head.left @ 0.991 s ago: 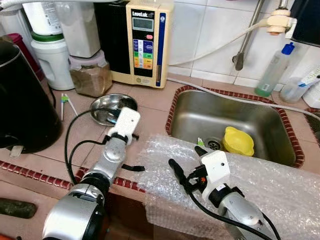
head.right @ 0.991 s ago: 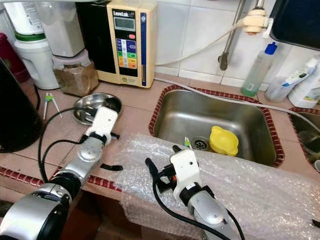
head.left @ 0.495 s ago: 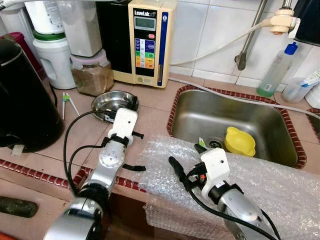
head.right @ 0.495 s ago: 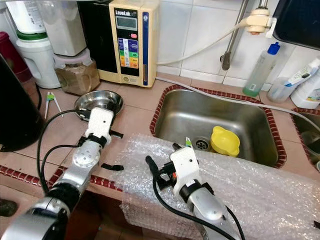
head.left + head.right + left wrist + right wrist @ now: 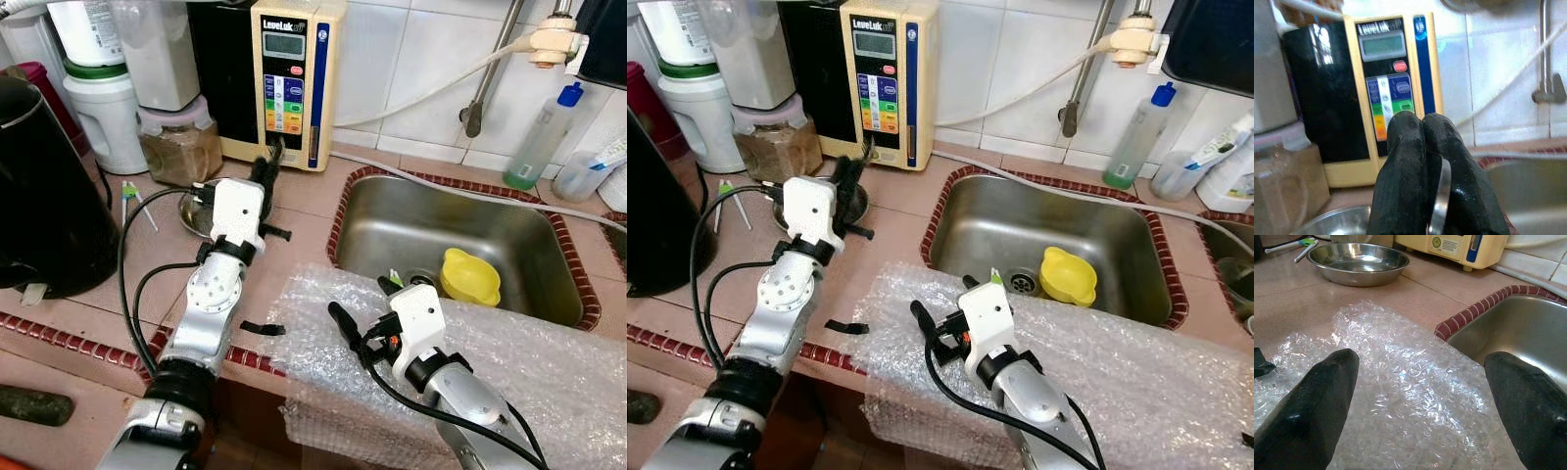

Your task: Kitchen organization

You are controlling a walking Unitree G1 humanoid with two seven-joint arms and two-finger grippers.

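So the left gripper (image 5: 1422,161) is up over the tiled counter with its two black fingers pinched together on a thin metal object above the shallow round stainless steel bowl (image 5: 1357,262). In the left wrist view you can see the thin metal object clamped right between the fingers, and part of the bowl curves away below them. From the head views the bowl sits on the reddish-brown tiled counter (image 5: 294,211), mostly hidden behind the left wrist, just in front of the cream and black water ionizer box with the coloured buttons (image 5: 284,83).

The right gripper (image 5: 1420,396) hovers low over the sheet of clear bubble wrap (image 5: 549,362), which is draped over the front edge of the counter beside the sink. Its fingers are spread wide apart with nothing between them.

Other stuff around: the stainless steel sink basin (image 5: 460,240) is set into the counter with a red tile border, and a yellow plastic cup-shaped thing (image 5: 468,277) sits in it near the drain. A big black pot-like container (image 5: 44,196) stands at the far left, and a jar of brown powder (image 5: 179,147) sits next to the ionizer. A clear bottle with green liquid and a blue cap (image 5: 542,137) stands behind the sink against the white wall tiles.
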